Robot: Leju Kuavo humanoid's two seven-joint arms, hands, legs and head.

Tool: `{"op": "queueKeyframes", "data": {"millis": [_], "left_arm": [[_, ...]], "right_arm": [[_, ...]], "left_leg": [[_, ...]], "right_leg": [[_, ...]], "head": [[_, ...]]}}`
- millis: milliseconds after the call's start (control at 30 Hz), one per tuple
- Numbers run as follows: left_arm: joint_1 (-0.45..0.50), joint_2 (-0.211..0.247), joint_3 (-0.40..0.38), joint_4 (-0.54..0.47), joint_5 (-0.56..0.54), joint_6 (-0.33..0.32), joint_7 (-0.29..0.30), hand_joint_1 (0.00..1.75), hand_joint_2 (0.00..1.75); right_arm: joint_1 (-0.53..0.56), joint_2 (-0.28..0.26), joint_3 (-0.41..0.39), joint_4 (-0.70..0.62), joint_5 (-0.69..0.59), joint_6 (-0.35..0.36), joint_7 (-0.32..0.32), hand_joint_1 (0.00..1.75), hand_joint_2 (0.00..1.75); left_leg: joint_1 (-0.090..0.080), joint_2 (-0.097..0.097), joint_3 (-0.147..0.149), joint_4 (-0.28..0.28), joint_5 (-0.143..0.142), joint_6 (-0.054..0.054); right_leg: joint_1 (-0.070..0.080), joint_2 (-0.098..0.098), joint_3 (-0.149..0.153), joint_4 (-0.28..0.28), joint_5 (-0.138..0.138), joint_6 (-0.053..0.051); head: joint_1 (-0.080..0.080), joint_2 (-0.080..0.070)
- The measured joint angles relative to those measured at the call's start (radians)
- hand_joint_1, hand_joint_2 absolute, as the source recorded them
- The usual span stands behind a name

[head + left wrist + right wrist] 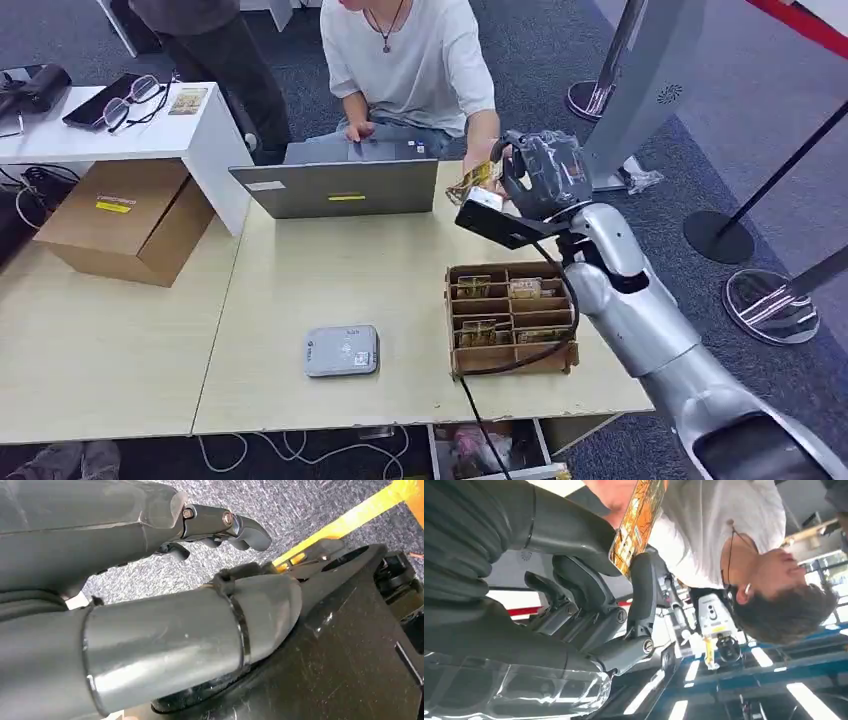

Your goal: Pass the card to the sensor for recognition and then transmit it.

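Bare desk (330, 280) is left between the laptop (335, 185), the sensor (341, 351) and the card box (512, 317); the far edge is blocked by a seated person (410, 60).

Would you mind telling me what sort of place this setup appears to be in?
Probably an exhibition hall or demo area set up as a reception desk: stanchion posts on grey carpet, a person at a laptop, and a card reader beside a wooden card tray.

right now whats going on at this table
The robot's right hand holds a card up at the far edge of the table, where a seated person's hand meets it. The grey sensor lies flat near the front, beside the wooden card tray. An open laptop stands before the person.
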Motion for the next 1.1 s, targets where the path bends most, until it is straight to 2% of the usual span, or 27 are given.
{"op": "queueKeyframes", "data": {"millis": [233, 467, 500, 533, 600, 633, 667, 1100], "left_arm": [[-0.001, 0.000, 0.000, 0.000, -0.028, -0.001, 0.005, 0.00, 0.00], [-0.001, 0.000, 0.000, 0.000, -0.035, -0.001, 0.011, 0.00, 0.00], [0.000, 0.000, 0.000, 0.000, -0.035, -0.002, 0.011, 0.00, 0.00], [-0.001, 0.000, 0.000, 0.000, -0.035, -0.002, 0.011, 0.00, 0.00], [0.000, 0.000, 0.000, 0.000, -0.037, -0.002, 0.013, 0.00, 0.00], [0.000, 0.000, 0.000, 0.000, -0.037, -0.002, 0.013, 0.00, 0.00], [0.000, 0.000, 0.000, 0.000, -0.038, -0.003, 0.014, 0.00, 0.00], [0.000, 0.000, 0.000, 0.000, -0.044, -0.003, 0.020, 0.00, 0.00]], "right_arm": [[-0.080, 0.085, 0.005, 0.209, 0.023, -0.087, 0.001, 1.75, 1.75], [-0.124, 0.130, 0.007, 0.350, 0.036, -0.096, 0.007, 1.75, 1.75], [-0.129, 0.135, 0.007, 0.364, 0.038, -0.095, 0.008, 1.31, 1.75], [-0.134, 0.140, 0.008, 0.378, 0.038, -0.096, 0.010, 1.31, 1.75], [-0.145, 0.145, 0.008, 0.403, 0.039, -0.100, 0.011, 0.56, 1.75], [-0.148, 0.148, 0.008, 0.412, 0.039, -0.102, 0.012, 0.56, 1.75], [-0.150, 0.149, 0.008, 0.422, 0.039, -0.102, 0.012, 0.00, 1.75], [-0.153, 0.154, 0.015, 0.448, 0.005, -0.111, -0.005, 0.00, 1.75]], "left_leg": [[0.000, 0.000, 0.000, 0.000, 0.001, 0.000], [0.000, 0.000, 0.000, 0.000, 0.001, 0.000], [0.000, 0.000, 0.000, 0.000, 0.001, 0.000], [0.000, 0.000, 0.000, 0.000, 0.001, 0.000], [0.000, 0.000, 0.000, 0.000, 0.001, 0.000], [0.000, 0.000, 0.000, 0.000, 0.001, 0.000], [0.000, 0.000, 0.000, 0.000, 0.001, 0.000], [0.000, 0.000, 0.000, 0.000, 0.001, 0.000]], "right_leg": [[0.000, -0.001, 0.000, 0.000, 0.000, 0.000], [0.000, 0.000, 0.000, 0.000, 0.000, 0.000], [0.000, 0.000, 0.000, 0.000, 0.000, 0.000], [0.000, 0.000, 0.000, 0.000, 0.000, 0.000], [0.000, 0.000, 0.000, 0.000, 0.000, 0.000], [0.000, 0.000, 0.000, 0.000, 0.000, 0.000], [0.000, -0.001, 0.000, 0.000, 0.000, 0.000], [0.000, 0.000, -0.001, 0.000, 0.000, 0.000]], "head": [[0.000, 0.000], [0.000, 0.000], [0.000, 0.000], [0.000, 0.000], [0.000, 0.000], [0.000, 0.000], [0.000, 0.000], [0.000, 0.000]]}}
